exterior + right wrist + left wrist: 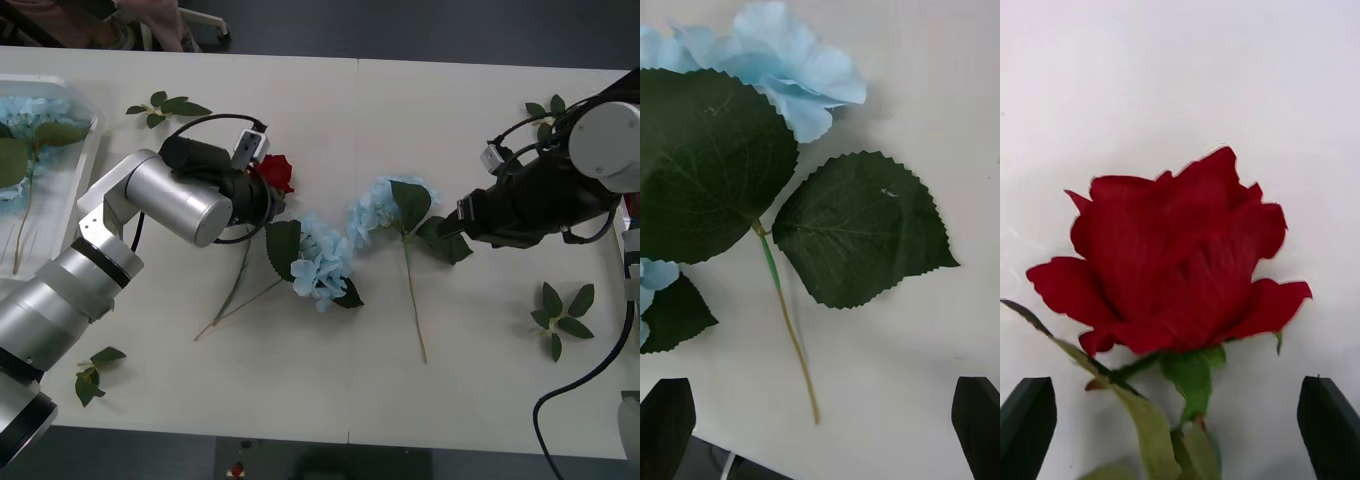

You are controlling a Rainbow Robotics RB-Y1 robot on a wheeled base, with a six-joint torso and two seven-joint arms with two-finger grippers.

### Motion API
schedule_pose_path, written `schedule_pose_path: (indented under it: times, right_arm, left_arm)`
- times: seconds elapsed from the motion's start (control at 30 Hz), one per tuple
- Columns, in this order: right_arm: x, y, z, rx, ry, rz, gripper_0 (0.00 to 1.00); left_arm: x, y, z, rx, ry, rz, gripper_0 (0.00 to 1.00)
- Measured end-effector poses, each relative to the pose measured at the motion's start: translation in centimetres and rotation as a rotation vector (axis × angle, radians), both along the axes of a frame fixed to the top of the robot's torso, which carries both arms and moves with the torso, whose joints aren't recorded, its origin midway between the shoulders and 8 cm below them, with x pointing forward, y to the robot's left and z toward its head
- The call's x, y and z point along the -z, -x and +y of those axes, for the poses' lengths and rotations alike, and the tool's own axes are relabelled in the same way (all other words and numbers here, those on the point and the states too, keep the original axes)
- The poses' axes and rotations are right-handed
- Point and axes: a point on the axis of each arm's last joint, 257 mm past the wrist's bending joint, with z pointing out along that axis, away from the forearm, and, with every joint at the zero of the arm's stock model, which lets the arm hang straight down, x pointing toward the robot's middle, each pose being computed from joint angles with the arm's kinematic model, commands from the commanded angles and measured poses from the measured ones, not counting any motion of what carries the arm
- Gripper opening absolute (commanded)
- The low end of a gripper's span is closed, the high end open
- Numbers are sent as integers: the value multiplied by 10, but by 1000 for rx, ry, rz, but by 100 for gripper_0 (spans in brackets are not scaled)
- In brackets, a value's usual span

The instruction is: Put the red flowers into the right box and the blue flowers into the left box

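Red rose (276,172) lies mid-table in the front view, just past my left gripper (262,192). Two blue flowers (322,262) lie to its right on the white table (300,400); my right gripper (462,222) sits by the leaves of the further one (385,208). Left box (70,170) at the far left edge already holds a blue flower (25,110). Loose leaf sprigs (165,105) are scattered about.

Right wrist view: my fingers (668,420) are spread wide, nothing between them; blue bloom (790,60), big leaves, thin stem ahead on the table.

Left wrist view: my fingers (1027,420) are spread too, with the rose bloom (1176,255) ahead and its stem base between them, not gripped.
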Motion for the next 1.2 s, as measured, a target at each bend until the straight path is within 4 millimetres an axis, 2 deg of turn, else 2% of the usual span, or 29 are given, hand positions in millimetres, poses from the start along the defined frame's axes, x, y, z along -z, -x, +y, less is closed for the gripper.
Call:
schedule_pose_path:
  times: [0.2,0.4,0.43,0.5,0.53,0.57,0.6,0.7,1.2]
  right_arm:
    - [13,-7,15,-19,58,-30,100]
    - [33,-6,28,51,66,-18,100]
    - [38,-4,28,56,74,-14,100]
    - [47,-1,28,55,99,-12,100]
    - [51,0,28,57,110,-10,100]
    - [55,2,27,65,119,-6,100]
    - [58,4,26,70,125,0,100]
    - [63,7,29,91,120,14,100]
    - [77,3,65,16,161,-56,100]
  left_arm:
    - [21,-6,-2,-27,34,7,100]
    - [11,-12,-8,-20,37,-7,98]
    - [11,-13,-8,-20,37,-8,94]
    - [11,-13,-8,-20,37,-8,63]
    - [11,-13,-8,-20,37,-8,53]
    - [11,-13,-8,-20,37,-8,36]
    - [11,-13,-8,-20,37,-8,25]
    - [11,-13,-7,-20,35,-9,22]
    - [12,-13,-6,-14,11,-17,22]
